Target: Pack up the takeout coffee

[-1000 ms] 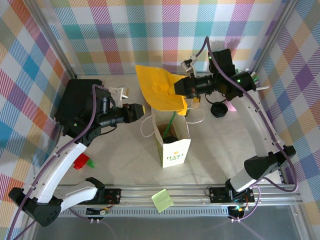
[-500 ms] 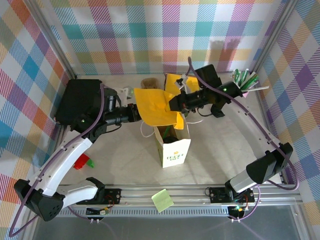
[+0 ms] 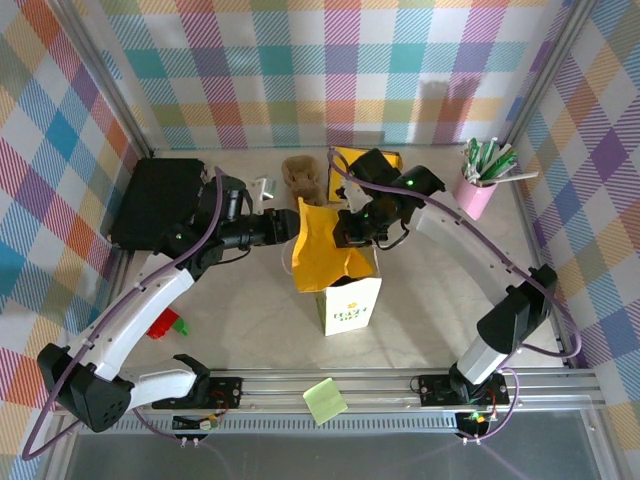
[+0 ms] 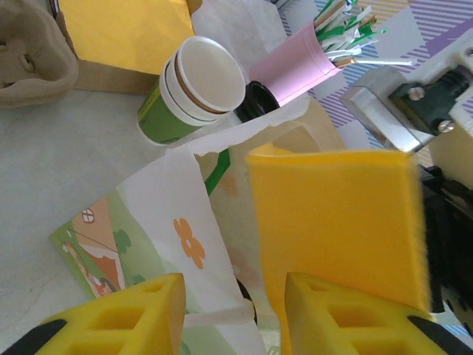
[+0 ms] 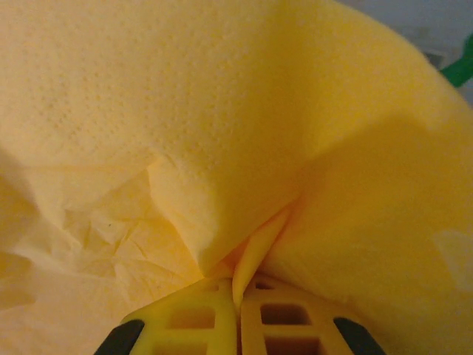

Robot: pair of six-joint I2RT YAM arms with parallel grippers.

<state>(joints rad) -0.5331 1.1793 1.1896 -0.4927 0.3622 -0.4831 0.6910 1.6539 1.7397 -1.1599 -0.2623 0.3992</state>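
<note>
At mid-frame of the top view the right gripper (image 3: 346, 228) hangs over the mouth of the paper bag (image 3: 352, 306), w/ a yellow napkin (image 3: 322, 255) draped down from it across the bag's upper-left edge. Its wrist cam gives the grip clearly: both yellow fingers are pressed together at bottom centre, a fold of the napkin is pinched btwn them, and the rest of the sheet billows up across the frame.

Left of the bag, the left gripper (image 3: 290, 228) points in from the left side, just beside the napkin. On its wrist cam the jaws stand partly apart, w/ a clear gap btwn the two yellow fingers (image 4: 140, 314). The bag's white wall, w/ an orange flower print and a thin handle strip, lies beyond the gap. Can't tell whether either finger touches the paper — nothing looks clamped.

A stack of empty paper cups sits upper-centre in the left wrist frame: white cups, green band on the lower part, two rims showing one inside the other, standing on the table (image 4: 66, 163) outside the bag. A black lid (image 4: 257, 100) lies just beside it, and past that a pink cup (image 4: 290, 68) of green-and-white straws. Behind the cups is a cardboard box (image 4: 103, 76) w/ more yellow sheets, and a brown pulp cup carrier (image 4: 29, 52) is at upper left.

Seen from the top, the pink cup stands at right near the back wall — well apart from the bag.
</note>
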